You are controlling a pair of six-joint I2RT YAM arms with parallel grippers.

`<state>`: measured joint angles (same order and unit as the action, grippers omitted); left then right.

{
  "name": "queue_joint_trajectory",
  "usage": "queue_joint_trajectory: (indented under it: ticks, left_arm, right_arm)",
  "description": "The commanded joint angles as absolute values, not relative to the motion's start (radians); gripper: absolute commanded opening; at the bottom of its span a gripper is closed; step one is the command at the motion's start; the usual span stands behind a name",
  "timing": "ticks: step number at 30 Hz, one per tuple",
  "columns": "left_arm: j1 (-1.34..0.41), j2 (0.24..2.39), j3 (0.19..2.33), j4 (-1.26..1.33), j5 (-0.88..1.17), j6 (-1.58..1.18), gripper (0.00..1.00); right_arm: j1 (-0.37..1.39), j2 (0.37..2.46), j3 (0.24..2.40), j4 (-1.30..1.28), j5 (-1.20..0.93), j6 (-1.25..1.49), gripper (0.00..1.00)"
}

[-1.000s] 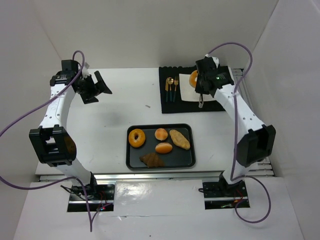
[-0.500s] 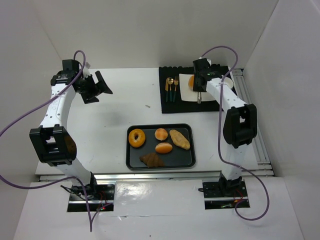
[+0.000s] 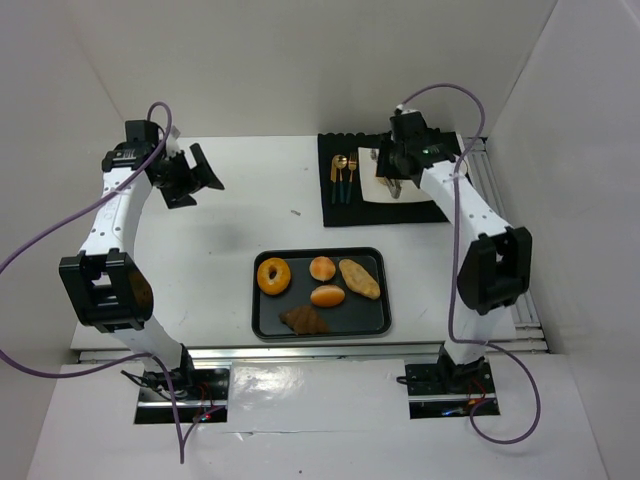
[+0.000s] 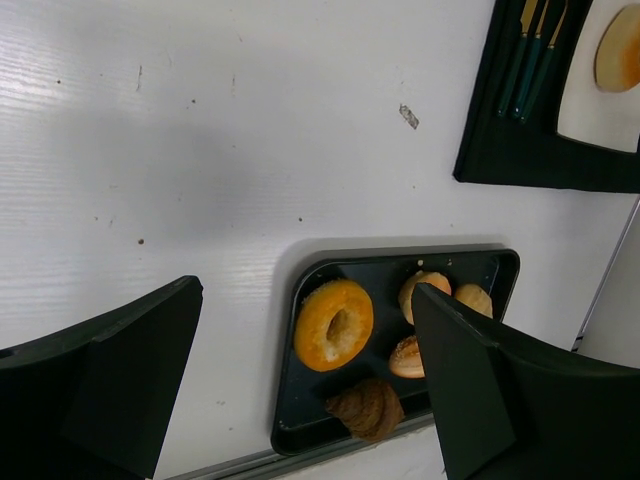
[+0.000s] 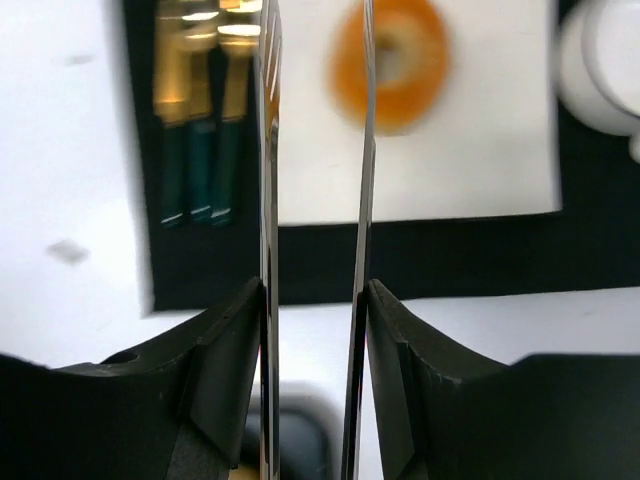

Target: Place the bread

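Note:
One ring-shaped bread (image 5: 390, 60) lies on the white square napkin (image 5: 450, 170), just past the tips of the metal tongs (image 5: 268, 150). The tong blades stand apart with nothing between them. My right gripper (image 5: 313, 290) (image 3: 395, 175) holds the tongs part open and hovers over the napkin, hiding that bread in the top view. The same bread (image 4: 620, 45) shows at the left wrist view's top right corner. A second ring bread (image 3: 273, 276) (image 4: 333, 324) lies at the left end of the black tray (image 3: 265, 325). My left gripper (image 3: 195, 170) (image 4: 305, 292) hangs open and empty, high at the far left.
The tray also holds two round buns (image 3: 322, 268), a long roll (image 3: 360, 278) and a brown croissant (image 3: 303, 319). A black mat (image 3: 345, 212) at the back carries the napkin, gold cutlery (image 3: 344, 170) with teal handles, and a white cup (image 5: 605, 60) to the right.
The right wrist has turned and shifted over the napkin. The tong blades have spread apart, and the bread now lies free on the napkin. The left arm has not moved.

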<state>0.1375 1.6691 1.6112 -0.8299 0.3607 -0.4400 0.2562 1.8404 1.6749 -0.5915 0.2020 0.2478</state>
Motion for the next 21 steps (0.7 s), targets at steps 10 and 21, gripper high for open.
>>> queue_joint_trajectory:
  ticks: [10, 21]
  left_arm:
    - [0.133, 1.631, 1.574, -0.839, 0.284, -0.448, 0.99]
    - [0.133, 1.631, 1.574, -0.83, 0.305, -0.457, 0.99]
  right_arm:
    - [0.679, 1.618, 1.402, -0.505, -0.264, 0.35, 0.51]
    - [0.744, 1.517, 1.241, -0.566, -0.304, 0.456, 0.59]
